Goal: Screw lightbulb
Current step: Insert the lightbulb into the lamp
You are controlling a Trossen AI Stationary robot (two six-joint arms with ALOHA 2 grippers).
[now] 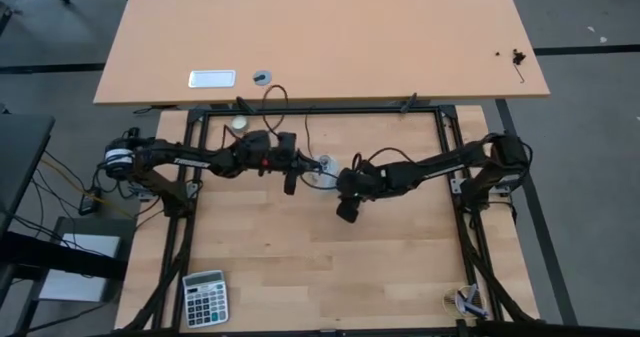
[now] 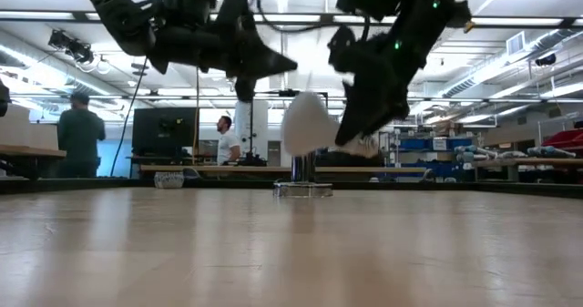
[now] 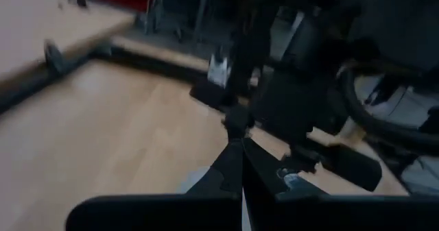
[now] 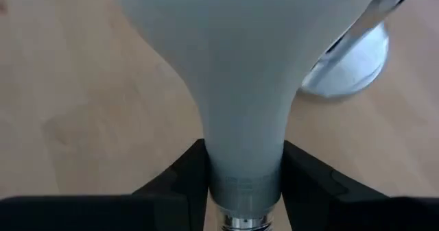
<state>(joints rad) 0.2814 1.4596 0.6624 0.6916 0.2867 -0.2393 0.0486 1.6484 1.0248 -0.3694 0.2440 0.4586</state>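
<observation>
Both arms are black, built of jointed segments with black cables looped alongside. The left arm carries a white band near its base and a red mark by its wrist. The left hand [image 3: 240, 164] has dark, tapered fingers.

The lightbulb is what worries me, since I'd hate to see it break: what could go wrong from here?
1. The right gripper holds the lightbulb only at its narrow neck, so the heavy dome could tilt or slip out.
2. It hangs above the table, beside the socket rather than lined up with it, so the threads could catch crookedly.
3. The shut left gripper hovers close by and could bump it.
</observation>
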